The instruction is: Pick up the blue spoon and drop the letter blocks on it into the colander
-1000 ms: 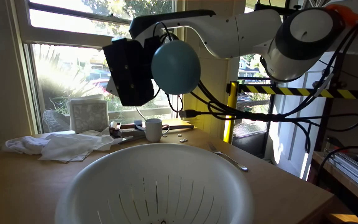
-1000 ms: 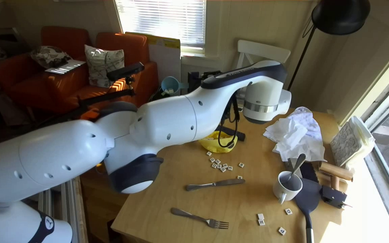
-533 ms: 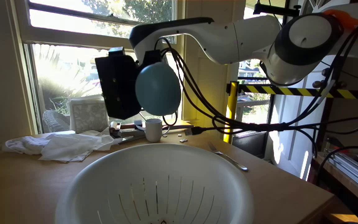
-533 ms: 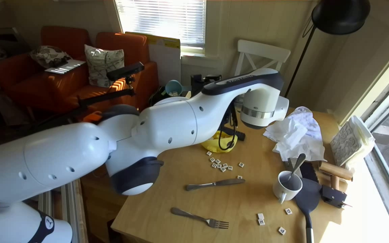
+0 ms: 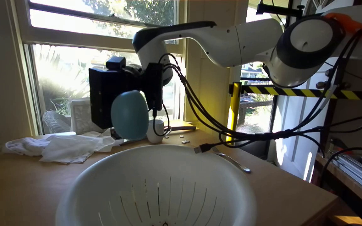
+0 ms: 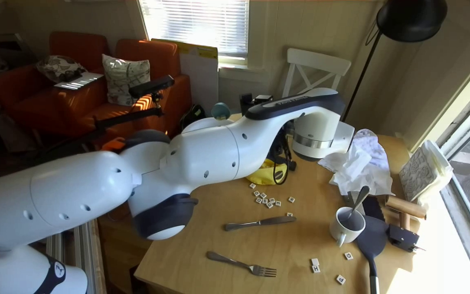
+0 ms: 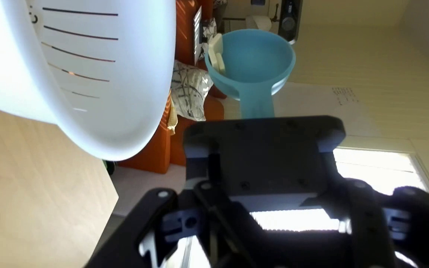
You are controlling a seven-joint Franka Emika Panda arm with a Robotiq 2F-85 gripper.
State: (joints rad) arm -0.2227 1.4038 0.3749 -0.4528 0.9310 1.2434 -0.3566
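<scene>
The blue spoon (image 7: 257,56) juts from my gripper (image 7: 266,152), which is shut on it; its handle (image 7: 257,104) runs behind a black block between my fingers. Tipped sideways, the bowl has its hollow toward the wrist camera. Pale letter blocks (image 7: 217,54) rest against the lower edge of that hollow. The white colander (image 7: 136,85) lies lower, beside the spoon. In an exterior view the spoon's rounded back (image 5: 130,115) appears just above the far rim of the colander (image 5: 159,157). The arm hides most of the colander in an exterior view, leaving a strip of rim (image 6: 204,122).
Black cables (image 5: 278,135) dangle from the arm, their plug close to the colander's rim. On the table are a fork (image 6: 243,264), a knife (image 6: 261,223), a white mug (image 6: 347,224), a spatula (image 6: 373,239), loose letter tiles (image 6: 264,200), a yellow bowl (image 6: 265,173) and crumpled paper (image 5: 80,146).
The gripper and spoon have come down and shifted left in an exterior view. The spoon's bowl has turned, its outline now narrower. Blocks earlier visible in it from an exterior view are now mostly hidden there.
</scene>
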